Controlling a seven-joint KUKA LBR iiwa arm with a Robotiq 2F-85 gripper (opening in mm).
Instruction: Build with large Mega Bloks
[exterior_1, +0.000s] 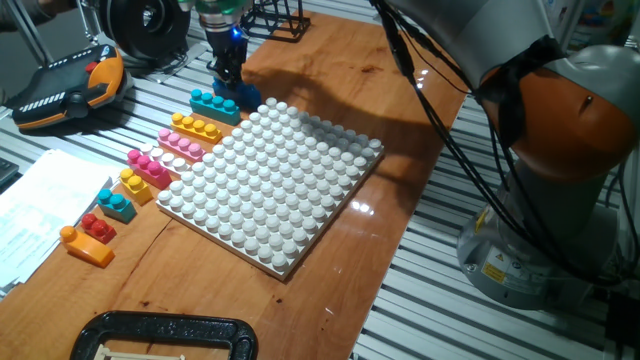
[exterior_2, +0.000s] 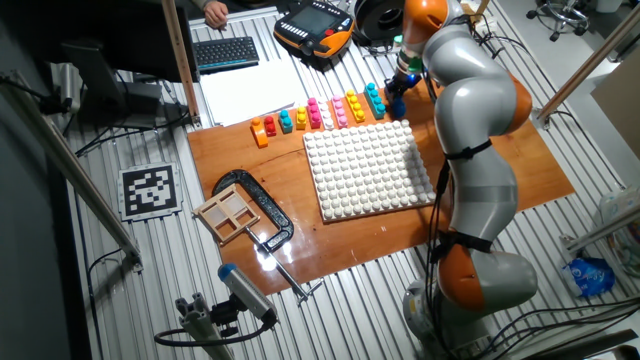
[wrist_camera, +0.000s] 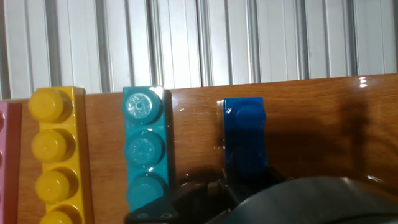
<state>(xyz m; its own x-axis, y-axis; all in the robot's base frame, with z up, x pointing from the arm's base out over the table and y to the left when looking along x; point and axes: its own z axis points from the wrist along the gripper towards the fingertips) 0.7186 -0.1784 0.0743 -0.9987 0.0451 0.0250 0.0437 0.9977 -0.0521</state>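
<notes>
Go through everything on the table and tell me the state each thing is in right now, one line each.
gripper: down at the dark blue brick, fingers astride it; whether it grips cannot be told.
dark blue brick: flat on the table, studs up.
teal brick: loose, studs up, untouched.
yellow brick: loose, studs up.
white baseplate: flat, no bricks attached.
clamp: lying on the table beside the baseplate.

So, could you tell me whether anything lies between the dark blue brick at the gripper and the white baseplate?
Nothing visible does. The dark blue brick sits under the gripper, right beside the corner of the white baseplate; only bare wood separates them.
</notes>
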